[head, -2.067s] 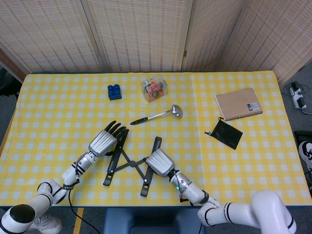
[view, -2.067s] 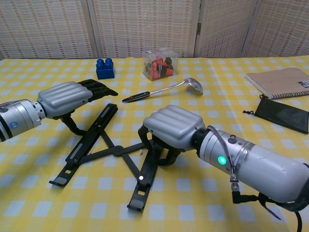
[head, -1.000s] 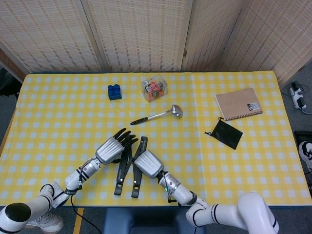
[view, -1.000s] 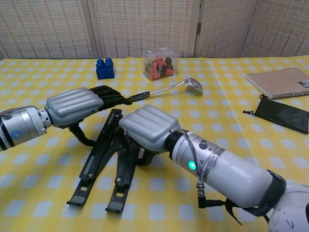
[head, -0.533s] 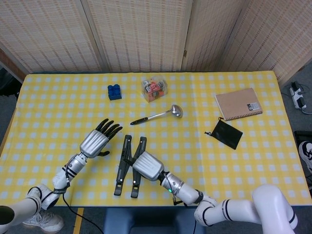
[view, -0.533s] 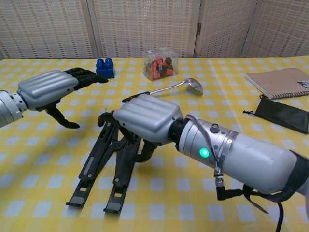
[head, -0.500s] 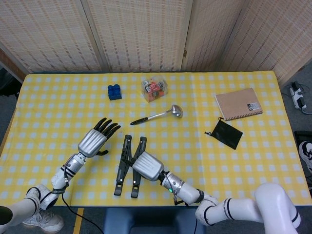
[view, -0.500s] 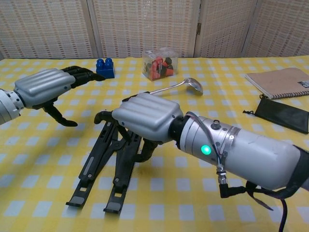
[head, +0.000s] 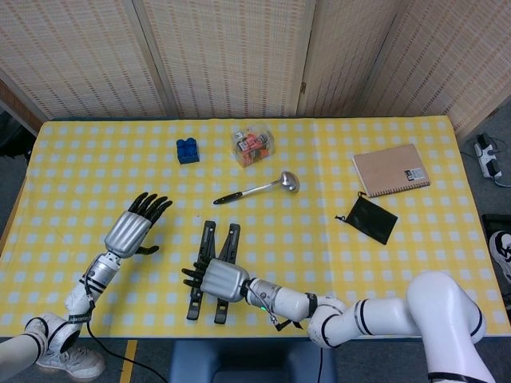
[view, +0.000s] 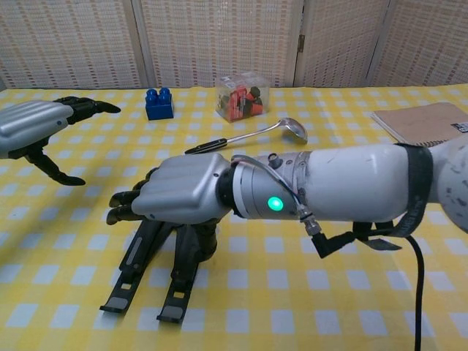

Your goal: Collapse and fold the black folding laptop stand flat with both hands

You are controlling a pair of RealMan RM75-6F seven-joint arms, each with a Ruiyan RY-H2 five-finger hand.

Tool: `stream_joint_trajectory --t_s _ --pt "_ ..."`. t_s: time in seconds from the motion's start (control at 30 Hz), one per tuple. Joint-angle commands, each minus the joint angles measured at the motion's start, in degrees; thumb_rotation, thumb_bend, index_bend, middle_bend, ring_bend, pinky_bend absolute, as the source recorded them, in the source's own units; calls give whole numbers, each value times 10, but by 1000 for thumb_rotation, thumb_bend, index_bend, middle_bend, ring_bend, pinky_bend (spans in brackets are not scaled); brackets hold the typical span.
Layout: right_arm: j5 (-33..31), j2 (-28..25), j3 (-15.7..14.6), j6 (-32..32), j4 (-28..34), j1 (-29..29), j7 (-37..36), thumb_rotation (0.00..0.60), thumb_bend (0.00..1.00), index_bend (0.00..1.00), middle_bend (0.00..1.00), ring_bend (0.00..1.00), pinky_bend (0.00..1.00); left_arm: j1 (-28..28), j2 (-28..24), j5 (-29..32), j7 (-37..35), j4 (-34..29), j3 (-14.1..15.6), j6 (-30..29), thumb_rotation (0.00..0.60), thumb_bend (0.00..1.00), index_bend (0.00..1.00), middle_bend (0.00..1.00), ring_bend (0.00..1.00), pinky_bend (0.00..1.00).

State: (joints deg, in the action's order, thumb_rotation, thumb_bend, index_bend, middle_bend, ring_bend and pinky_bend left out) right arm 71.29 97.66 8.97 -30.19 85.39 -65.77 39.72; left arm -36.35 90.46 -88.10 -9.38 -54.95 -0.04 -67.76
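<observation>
Head view: the black laptop stand point(head: 211, 263) lies at lower centre on the yellow checked table point(head: 319, 239), its two bars drawn close together side by side. The right hand point(head: 215, 280) lies knuckles-up across the bars' near halves, forearm running in from the lower right, fingers pointing toward the left of the frame; whether they clasp the bars cannot be told. Chest view: the left hand point(view: 33, 126) hovers at the upper left, clear of the stand point(view: 157, 274), fingers spread and holding nothing.

no readable text anywhere, small label on the notebook point(head: 388, 169) near the table's right edge, its print too small to read
</observation>
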Motion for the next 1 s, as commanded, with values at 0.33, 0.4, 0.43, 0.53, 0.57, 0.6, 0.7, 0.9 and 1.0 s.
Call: stream_joint_trajectory --t_s 0.33,0.4,0.43,0.53,0.57,0.6,0.7,0.9,1.0 --pt "-37 59 -38 -1 -73 -42 41 600 253 0 32 101 111 20 2 -3 -18 18 5 -6 600 48 31 85 0 12" --pt "-41 63 -39 -2 -78 -46 41 600 253 0 53 113 114 23 2 -4 -21 21 5 -6 600 48 31 84 0 12" --pt "-42 65 -40 -3 -82 -49 40 600 253 0 71 123 117 24 3 -4 -24 23 5 -7 600 48 31 82 0 12" --pt "-43 70 -43 -4 -91 -55 37 600 253 1 123 150 132 27 5 -5 -28 29 4 -10 600 48 31 69 0 11" --pt "-44 71 -43 -3 -93 -56 35 600 252 10 142 159 136 27 6 -6 -29 31 4 -11 600 48 31 65 0 11" --pt "-44 72 -44 -2 -96 -59 32 600 253 28 163 169 138 28 7 -7 -32 34 4 -11 600 48 31 62 0 10" --pt "-48 72 -45 7 -101 -68 28 600 253 79 203 181 141 29 10 -9 -36 40 5 -8 600 48 31 60 0 9" --pt "-43 70 -38 15 -106 -83 4 600 253 151 246 202 145 32 13 -11 -42 50 6 -7 600 48 30 57 0 6" --pt "-30 67 -37 16 -108 -88 -12 600 254 185 265 211 145 33 15 -12 -44 56 8 -3 600 48 29 57 0 6"
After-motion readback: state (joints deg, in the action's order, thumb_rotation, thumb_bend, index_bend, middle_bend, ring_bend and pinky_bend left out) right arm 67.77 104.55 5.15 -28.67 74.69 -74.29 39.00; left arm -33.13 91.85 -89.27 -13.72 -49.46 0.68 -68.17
